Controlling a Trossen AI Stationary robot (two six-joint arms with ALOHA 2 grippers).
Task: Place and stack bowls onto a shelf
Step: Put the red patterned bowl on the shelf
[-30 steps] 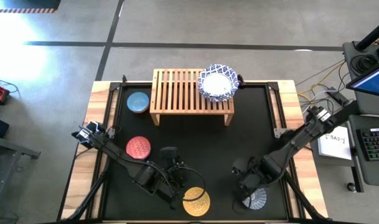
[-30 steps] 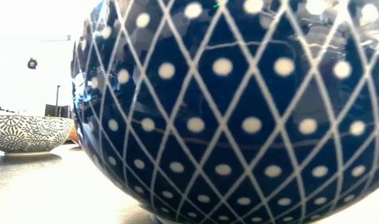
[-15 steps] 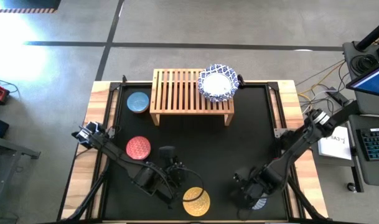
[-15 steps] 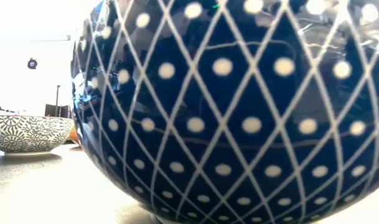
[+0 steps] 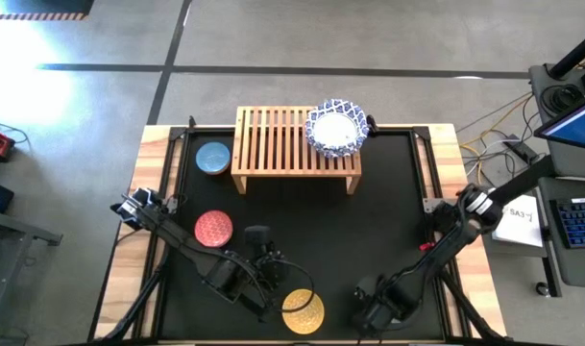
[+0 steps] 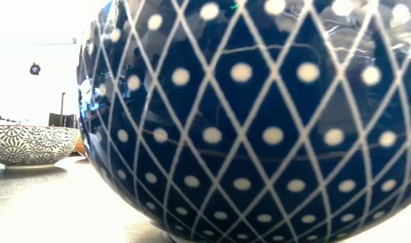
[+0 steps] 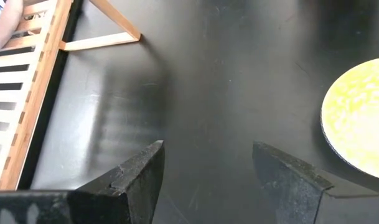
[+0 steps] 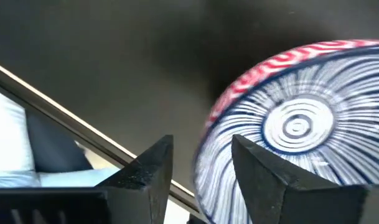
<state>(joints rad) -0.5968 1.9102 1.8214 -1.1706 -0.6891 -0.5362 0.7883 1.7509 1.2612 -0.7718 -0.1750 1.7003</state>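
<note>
High view: a black mat (image 5: pixel 388 207) covers the table, with the shelf (image 5: pixel 273 144) at its far edge. One white bowl (image 5: pixel 336 130) with a blue scalloped rim sits on the shelf's right end; the remaining slats are bare. A blue bowl (image 5: pixel 213 157) stands on the mat just left of the shelf, a red bowl (image 5: pixel 213 228) lies nearer the left arm, and a yellow bowl (image 5: pixel 303 309) rests at the near edge. The left gripper (image 5: pixel 273 279) waits beside the yellow bowl, its fingers spread and holding nothing, as the left wrist view confirms. The right gripper (image 5: pixel 380 312) is low at the near right corner. In the right wrist view its fingers (image 8: pixel 264 180) are parted over the rim of a ribbed bowl (image 8: pixel 295 134) with a red edge band; one finger appears to lie inside the rim, but whether they pinch it cannot be told. The ribbed bowl lies directly at the right gripper, and the shelf lies well apart from it, across the mat toward the far edge. Low view: a dotted dark bowl (image 6: pixel 259 121) fills the frame.
</note>
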